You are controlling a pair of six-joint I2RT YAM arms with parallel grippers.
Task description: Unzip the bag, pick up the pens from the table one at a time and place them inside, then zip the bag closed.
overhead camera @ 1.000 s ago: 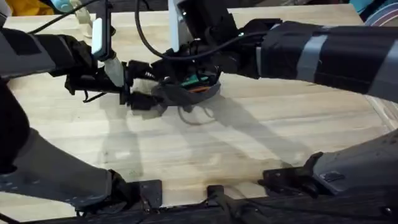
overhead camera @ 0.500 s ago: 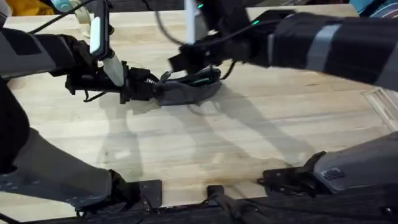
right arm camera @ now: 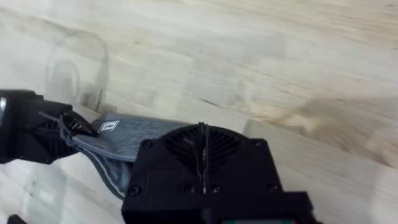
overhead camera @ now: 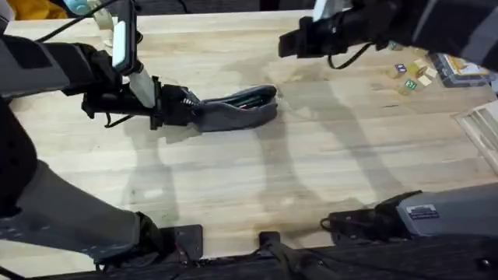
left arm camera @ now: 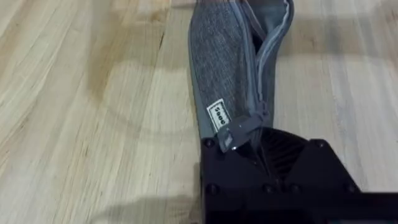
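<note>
The grey bag (overhead camera: pixel 233 113) lies on the table (overhead camera: pixel 311 171) left of centre, its zipper open along the top. Thin dark shapes that may be pens (overhead camera: pixel 254 96) show in the slot. My left gripper (overhead camera: pixel 177 109) is shut on the bag's left end. The left wrist view shows the same hold: my left gripper (left arm camera: pixel 249 134) clamps the bag (left arm camera: pixel 217 68) by its end, beside a small white label. My right gripper (overhead camera: pixel 292 43) hangs above the table's far side, well clear of the bag. In its wrist view the right gripper (right arm camera: pixel 203 152) is shut on nothing, with the bag (right arm camera: pixel 124 137) lying beyond it.
Small coloured blocks (overhead camera: pixel 410 74) and a flat printed item (overhead camera: pixel 461 66) lie at the far right. A clear container edge (overhead camera: pixel 484 120) shows at the right border. Bare wood stretches in front of and to the right of the bag.
My right gripper has pulled out of the bag's opening and swung to the right and towards the table's far side. The bag has settled flatter. My left gripper has closed on the bag's end.
</note>
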